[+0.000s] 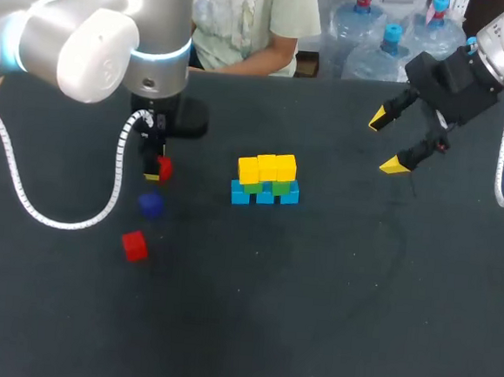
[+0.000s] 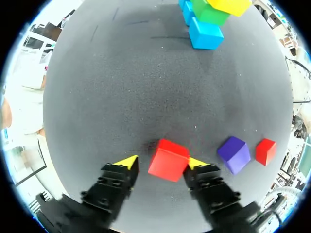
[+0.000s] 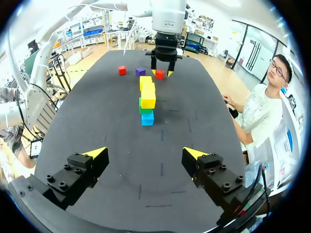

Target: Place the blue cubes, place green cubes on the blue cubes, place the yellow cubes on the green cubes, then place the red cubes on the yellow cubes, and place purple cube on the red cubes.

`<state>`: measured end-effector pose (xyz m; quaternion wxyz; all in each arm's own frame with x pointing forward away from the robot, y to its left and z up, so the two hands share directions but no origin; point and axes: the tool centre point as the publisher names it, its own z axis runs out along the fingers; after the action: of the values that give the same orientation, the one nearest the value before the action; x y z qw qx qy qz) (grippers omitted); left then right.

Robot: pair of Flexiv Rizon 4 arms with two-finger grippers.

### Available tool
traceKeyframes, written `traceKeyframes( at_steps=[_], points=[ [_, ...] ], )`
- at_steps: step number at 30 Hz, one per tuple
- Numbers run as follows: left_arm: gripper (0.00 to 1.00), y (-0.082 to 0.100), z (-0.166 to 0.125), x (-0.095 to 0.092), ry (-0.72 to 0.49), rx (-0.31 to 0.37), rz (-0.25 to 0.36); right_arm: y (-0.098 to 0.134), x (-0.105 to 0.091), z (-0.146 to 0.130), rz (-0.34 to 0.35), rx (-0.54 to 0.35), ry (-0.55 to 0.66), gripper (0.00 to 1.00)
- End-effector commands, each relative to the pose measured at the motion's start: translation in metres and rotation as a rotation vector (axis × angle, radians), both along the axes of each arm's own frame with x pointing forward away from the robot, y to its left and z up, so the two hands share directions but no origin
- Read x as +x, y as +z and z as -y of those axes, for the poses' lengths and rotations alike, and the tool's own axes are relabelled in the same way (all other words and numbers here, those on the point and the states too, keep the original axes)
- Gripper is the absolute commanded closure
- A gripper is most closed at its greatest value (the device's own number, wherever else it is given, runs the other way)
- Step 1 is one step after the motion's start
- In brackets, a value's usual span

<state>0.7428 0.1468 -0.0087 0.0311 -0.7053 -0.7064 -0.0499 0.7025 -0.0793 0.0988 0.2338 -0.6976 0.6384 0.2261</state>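
my left hand point(image 2: 161, 162) is standing low over the dark tabletop point(image 1: 312, 315) with a small red plastic cube point(image 2: 168, 159) sitting between its yellow-tipped fingers. the fingers are narrowly apart: one tip seems to be touching the cube's side, while a sliver of tabletop is showing between the other tip and the cube, so i am judging that i am not gripping it yet. the stack is lying ahead of this hand and well apart: a row of blue cubes point(image 1: 265, 195) carrying green cubes point(image 1: 266, 187) and yellow cubes point(image 1: 268, 167), its long axis pointing roughly toward my left hand. the near end is therefore coming first for a red cube. a purple cube point(image 2: 233, 154) and a second red cube point(image 2: 266, 151) are lying beside this hand, making my left arm the nearer one. my right hand point(image 1: 386, 143) is hanging wide and holding nothing, beyond the stack's far end.
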Motion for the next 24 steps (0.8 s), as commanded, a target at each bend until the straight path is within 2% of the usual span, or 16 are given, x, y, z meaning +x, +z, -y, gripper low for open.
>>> traceKeyframes(
  at_steps=[1, 6, 11, 16, 20, 24],
  points=[
    [1.00, -0.001, 0.000, -0.001, -0.004, 0.000, 0.003, 0.000, 0.000, 0.000, 0.000, 0.001, 0.001, 0.00],
    [1.00, 0.008, 0.012, 0.002, 0.005, 0.009, -0.004, 0.000, 0.000, 0.000, 0.000, 0.001, 0.001, 0.00],
    [1.00, 0.042, 0.032, 0.004, 0.072, 0.018, 0.096, 0.000, 0.000, 0.000, 0.000, 0.001, 0.001, 0.00],
    [1.00, 0.070, 0.052, 0.005, 0.134, 0.029, 0.163, 0.000, 0.000, 0.000, 0.000, 0.001, 0.001, 0.00],
    [1.00, 0.087, 0.068, 0.002, 0.155, 0.009, 0.214, 0.000, 0.000, 0.000, 0.000, 0.001, 0.001, 0.00],
    [1.00, 0.099, 0.083, -0.001, 0.150, 0.008, 0.236, 0.000, 0.000, 0.000, 0.000, 0.001, 0.001, 0.00]
  ],
)
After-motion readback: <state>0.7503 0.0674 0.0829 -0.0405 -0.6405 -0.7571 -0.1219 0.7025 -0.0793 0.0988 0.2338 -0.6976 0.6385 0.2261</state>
